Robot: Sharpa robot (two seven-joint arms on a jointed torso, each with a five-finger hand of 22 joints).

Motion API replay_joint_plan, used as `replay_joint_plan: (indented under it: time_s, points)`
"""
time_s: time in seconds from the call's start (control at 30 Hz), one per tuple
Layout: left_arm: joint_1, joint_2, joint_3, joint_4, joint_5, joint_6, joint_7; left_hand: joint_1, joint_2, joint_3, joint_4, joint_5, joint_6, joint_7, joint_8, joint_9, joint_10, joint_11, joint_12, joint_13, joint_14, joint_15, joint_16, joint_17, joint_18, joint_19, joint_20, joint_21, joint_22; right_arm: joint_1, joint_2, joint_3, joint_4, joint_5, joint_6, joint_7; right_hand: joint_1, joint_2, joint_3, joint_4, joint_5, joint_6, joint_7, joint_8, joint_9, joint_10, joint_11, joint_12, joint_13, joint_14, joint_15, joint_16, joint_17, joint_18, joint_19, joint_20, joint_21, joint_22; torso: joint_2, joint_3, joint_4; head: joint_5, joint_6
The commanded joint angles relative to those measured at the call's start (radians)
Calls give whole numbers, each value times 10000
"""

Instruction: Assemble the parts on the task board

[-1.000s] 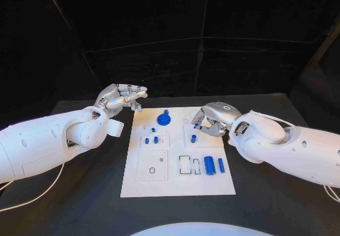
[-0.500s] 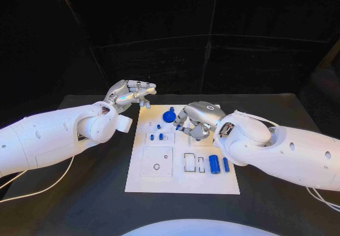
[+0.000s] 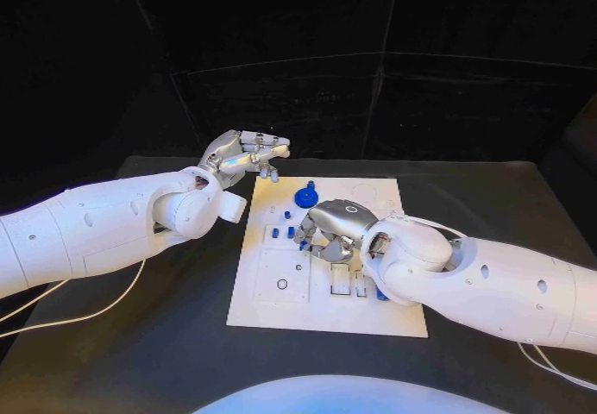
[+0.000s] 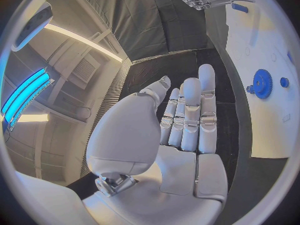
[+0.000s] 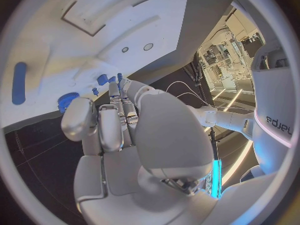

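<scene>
The right hand (image 3: 334, 231) hung over the middle of the board (image 3: 373, 315), at the frame's centre, just right of the small blue pegs (image 3: 282, 230) standing upright; it was much the nearer hand. Its fingers curled downward; whether they held a peg I could not tell. The left hand (image 3: 247, 153), at upper left beyond the board's corner, was loosely curled, holding nothing. The toothed blue gear (image 3: 307, 195) lay flat near the board's top. The board was smooth white plastic on a matte black bench (image 3: 149, 345).
</scene>
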Motion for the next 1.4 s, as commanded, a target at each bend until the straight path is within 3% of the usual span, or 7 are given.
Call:
replay_joint_plan:
  time_s: [0.03, 0.53, 1.4]
  points:
    - [15, 22, 9, -10, 42, 93, 152, 58, 10, -28, -30, -25, -25, 37, 63, -12, -51, 5, 41, 15, -82, -21, 21, -11, 134, 34, -56, -31, -16, -53, 80, -2, -73, -60, 441, 127, -123, -33, 68, -28, 42, 32, 8, -40, 7, 64, -25, -36, 11, 407, -40, -12, -21, -199, 65, 22, 27, 26, -1, -3, -2, 85, -68]
    - [15, 60, 9, -36, 42, 114, 146, 58, 10, -28, -30, -25, -25, 37, 63, -12, -51, 5, 41, 15, -82, -21, 21, -11, 134, 34, -56, -31, -16, -252, 299, -65, -277, -124, 737, 172, -147, -37, 71, -35, 42, 29, 12, -44, 6, 62, -23, -41, 9, 403, -38, -25, -43, -201, 67, 23, 36, 35, 1, -7, 3, 237, -202]
    - [15, 44, 9, -53, 42, 159, 105, 65, 6, -36, -35, -26, -47, 46, 60, -17, -72, 13, 49, 15, -88, -16, 25, -17, 132, 37, -54, -39, -23, -298, 415, -125, -408, -202, 1144, 173, -202, -47, 74, -49, 47, 25, 16, -54, 5, 61, -18, -51, 5, 398, -33, -41, -75, -199, 61, 27, 42, 31, -1, -11, -4, 306, -291]
